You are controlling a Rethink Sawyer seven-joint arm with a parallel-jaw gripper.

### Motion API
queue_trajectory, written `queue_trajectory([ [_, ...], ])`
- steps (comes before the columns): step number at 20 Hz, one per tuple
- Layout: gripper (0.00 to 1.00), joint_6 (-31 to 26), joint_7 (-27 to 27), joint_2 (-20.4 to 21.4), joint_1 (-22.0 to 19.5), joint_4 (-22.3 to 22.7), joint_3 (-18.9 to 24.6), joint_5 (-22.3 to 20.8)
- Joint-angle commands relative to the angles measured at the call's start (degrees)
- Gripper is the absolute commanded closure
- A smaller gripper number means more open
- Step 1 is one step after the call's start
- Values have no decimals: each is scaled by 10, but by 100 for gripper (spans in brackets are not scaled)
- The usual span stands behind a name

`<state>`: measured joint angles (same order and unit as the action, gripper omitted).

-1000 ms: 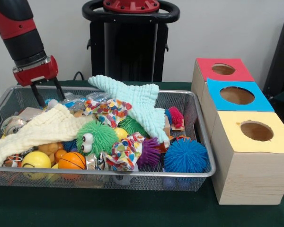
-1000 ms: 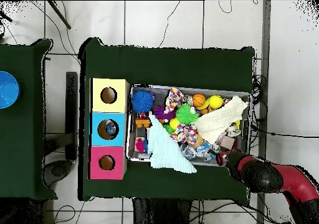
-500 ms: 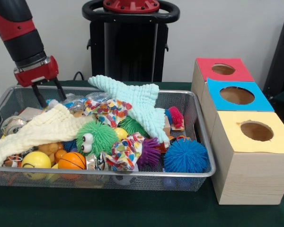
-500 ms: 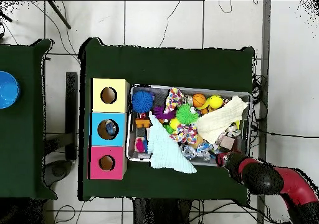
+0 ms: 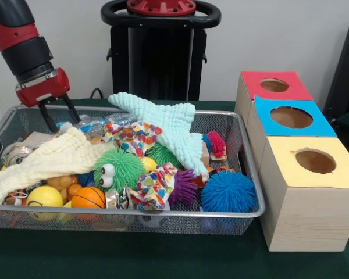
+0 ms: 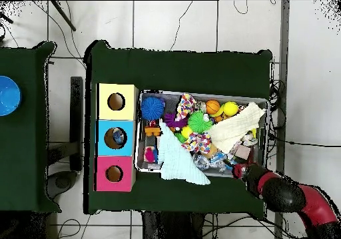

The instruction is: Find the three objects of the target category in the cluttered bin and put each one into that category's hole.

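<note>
Dark green table [image 5: 163, 258]: wire mesh bin [image 5: 244, 152] beside three wooden boxes [image 5: 305, 203], touching.

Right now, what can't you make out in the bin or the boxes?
- Front view: whatever lies under the cream cloth and mint cloth.
- Front view: box insides; holes viewed at a slant.
- Overhead: the item in the blue box hole, too small.
- Overhead: gripper, masked by the arm.

Since 1 s ago the gripper [image 5: 60, 116] has stayed in place. In the overhead view the arm [image 6: 286, 195] reaches in at the lower right, near the cream cloth [image 5: 43, 161]. The bin's contents lie unmoved.
</note>
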<state>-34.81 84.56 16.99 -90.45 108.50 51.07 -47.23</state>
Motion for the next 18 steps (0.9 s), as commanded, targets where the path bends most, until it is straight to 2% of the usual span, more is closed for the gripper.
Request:
queue_trajectory([
  [1,0,-18,-118,-67,-13,2,0,15],
  [5,0,-9,-108,-71,-24,16,2,15],
  [7,0,-12,-114,-86,-36,20,10,26],
  [13,0,-123,-175,-161,-55,-15,10,103],
  [18,0,-150,-214,-196,-58,-37,5,116],
])
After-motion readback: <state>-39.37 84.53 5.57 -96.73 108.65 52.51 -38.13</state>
